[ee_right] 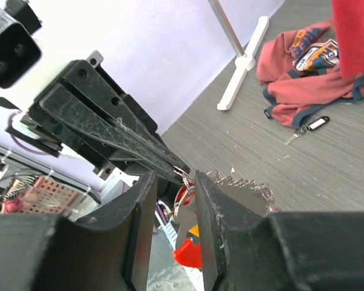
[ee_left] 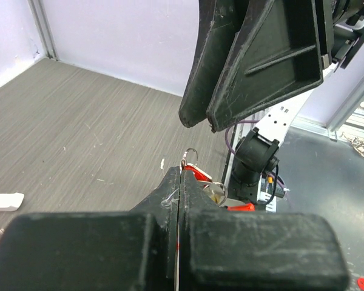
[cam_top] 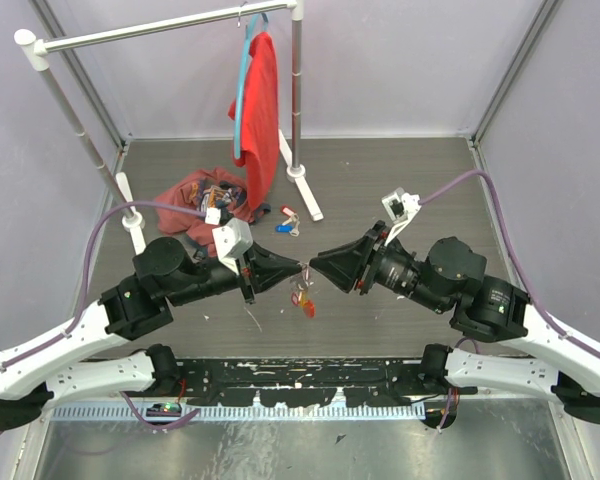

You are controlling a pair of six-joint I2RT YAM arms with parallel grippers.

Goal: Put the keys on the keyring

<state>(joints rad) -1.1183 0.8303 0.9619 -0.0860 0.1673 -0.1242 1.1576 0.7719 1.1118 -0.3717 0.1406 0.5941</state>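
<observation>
The keyring [cam_top: 302, 292] hangs over the middle of the table between both grippers, its red tag [cam_top: 309, 308] dangling below. My left gripper [cam_top: 296, 268] is shut on the keyring's wire loop [ee_left: 190, 155], with the red tag [ee_left: 199, 172] just past its tips [ee_left: 181, 177]. My right gripper [cam_top: 316, 267] faces it tip to tip. In the right wrist view the right gripper [ee_right: 173, 182] is open, with the keyring loop [ee_right: 183, 183] in the gap close to one finger and a thin chain [ee_right: 242, 181] trailing beside it. Loose keys with coloured tags [cam_top: 286, 224] lie on the table beyond.
A white clothes rack [cam_top: 298, 120] stands at the back with a red shirt [cam_top: 260, 115] on a blue hanger. A crumpled red garment [cam_top: 202, 195] lies near the rack's left foot. A key with a white tag [ee_right: 309, 125] lies beside that garment.
</observation>
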